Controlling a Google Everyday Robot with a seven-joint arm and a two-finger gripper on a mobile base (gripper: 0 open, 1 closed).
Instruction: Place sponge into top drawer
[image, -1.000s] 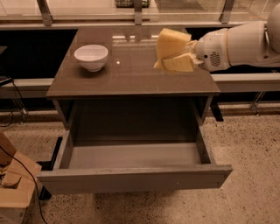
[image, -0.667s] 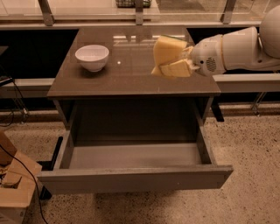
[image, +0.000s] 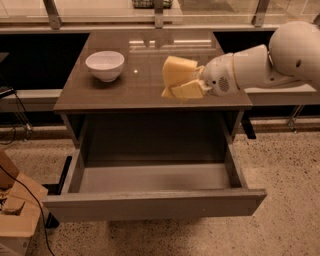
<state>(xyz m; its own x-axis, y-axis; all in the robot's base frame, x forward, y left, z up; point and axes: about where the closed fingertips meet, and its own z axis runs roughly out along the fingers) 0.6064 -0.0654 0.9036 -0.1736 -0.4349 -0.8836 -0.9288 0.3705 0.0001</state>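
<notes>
Countertop (image: 115, 95) front edge beneath pincer (image: 171, 85)

Gripper (image: 170, 84) above countertop (image: 125, 92) — top drawer (image: 150, 178) open, unobstructed.

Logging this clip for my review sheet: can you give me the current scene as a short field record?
pincer: above the cabinet top, right of centre
top drawer: pulled out, no sponge seen on its floor
sponge: not visible on the top or in the drawer
white bowl: upright on the cabinet top, left side, apart from the pincer
task status: sponge not yet in the drawer
</notes>
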